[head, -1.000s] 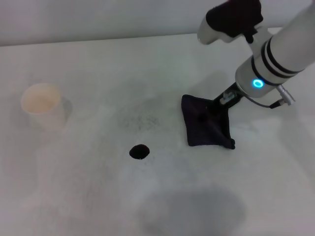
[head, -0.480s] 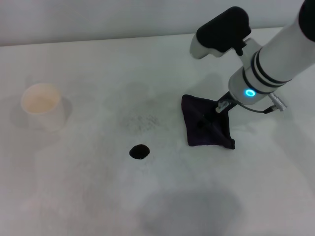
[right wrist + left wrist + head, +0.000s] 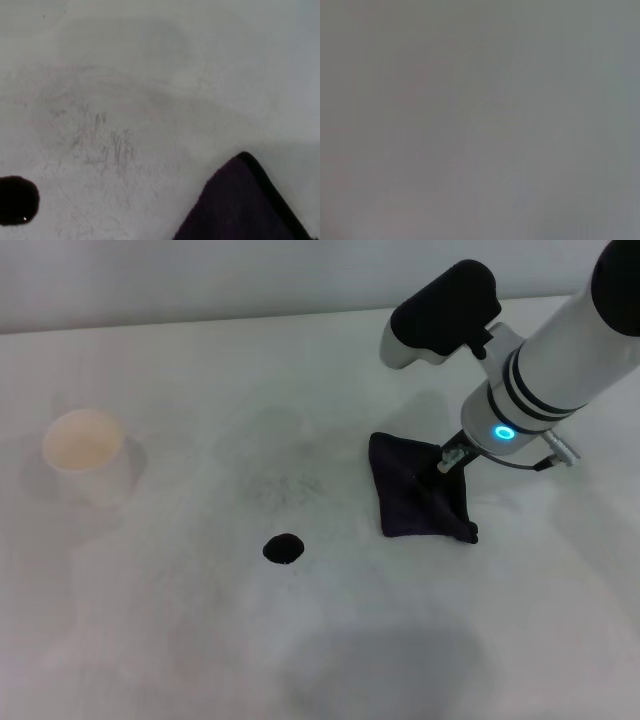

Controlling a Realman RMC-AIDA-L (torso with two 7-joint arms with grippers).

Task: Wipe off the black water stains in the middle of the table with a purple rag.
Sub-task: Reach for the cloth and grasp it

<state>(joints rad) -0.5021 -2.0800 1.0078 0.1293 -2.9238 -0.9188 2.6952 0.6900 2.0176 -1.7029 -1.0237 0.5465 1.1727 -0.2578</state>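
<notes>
The black water stain [image 3: 283, 548] is a small round blot on the white table [image 3: 180, 640], well apart from the right gripper [image 3: 437, 472] and off toward the robot's left of it, nearer the robot. In the right wrist view the same blot [image 3: 17, 199] shows at the edge, with faint grey scratchy smears [image 3: 100, 142] between it and the cloth. Neither the blot nor the cloth has shifted since the earlier frames.

The purple rag [image 3: 420, 499] lies flat directly under the right gripper, a roughly square dark cloth turned so one corner points away from the robot and a small loop [image 3: 470, 533] sticks out at the near corner on the robot's right. Its longer diagonal runs from the far-left corner to that loop. A corner of it [image 3: 245, 205] fills the lower part of the right wrist view.

The right gripper touches the rag at its far right part; its fingers are pale against the dark cloth, but I cannot tell whether they are released or clenched. Compared with a second ago, the right arm [image 3: 545, 365] has swung toward the robot's left and its blue ring light [image 3: 497, 433] sits closer to the rag.

A paper cup [image 3: 88, 455] stands far to the left of the gripper. The left wrist view shows only plain grey.
</notes>
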